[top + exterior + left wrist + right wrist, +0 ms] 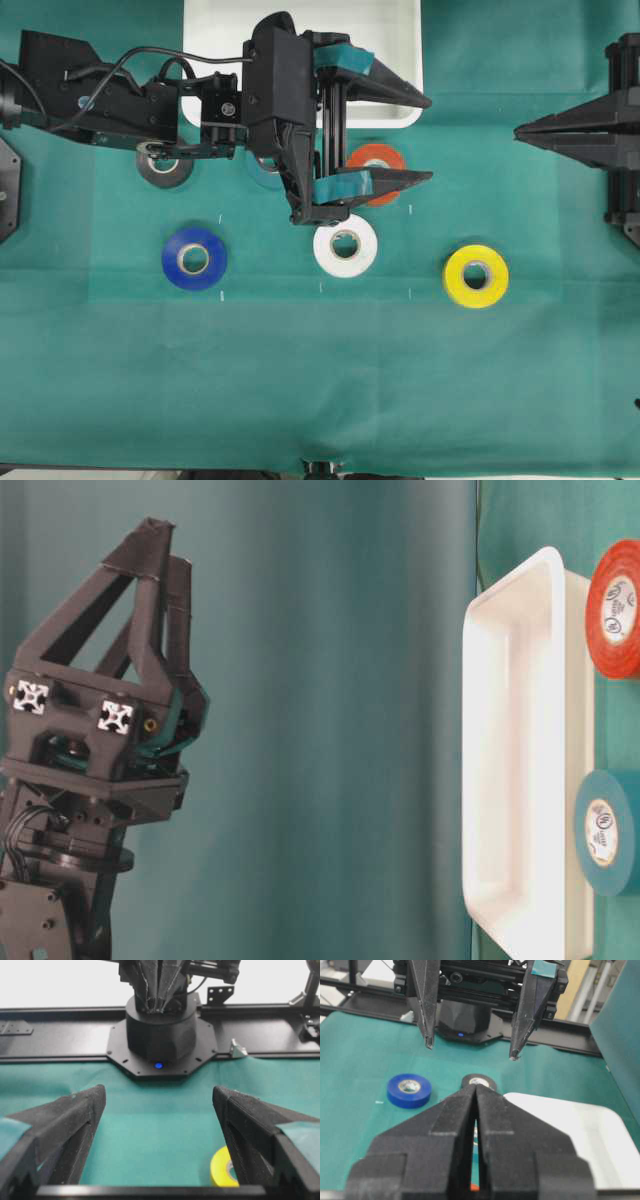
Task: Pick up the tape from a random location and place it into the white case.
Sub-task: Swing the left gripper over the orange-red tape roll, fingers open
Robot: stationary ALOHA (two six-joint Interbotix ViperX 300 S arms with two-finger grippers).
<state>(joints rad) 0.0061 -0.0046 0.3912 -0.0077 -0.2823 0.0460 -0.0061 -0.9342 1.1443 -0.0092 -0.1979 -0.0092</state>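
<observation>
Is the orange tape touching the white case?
Apart. The overhead view shows a strip of green cloth between the orange tape and the near rim of the white case.

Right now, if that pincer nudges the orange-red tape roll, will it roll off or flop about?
Probably neither. The orange-red tape roll lies flat on the green cloth, so it should slide or drag rather than roll. Its thick ring around a pale core looks stiff, unlikely to bend. Tipped on edge, though, it could roll. The open left pincer hangs above it.
</observation>
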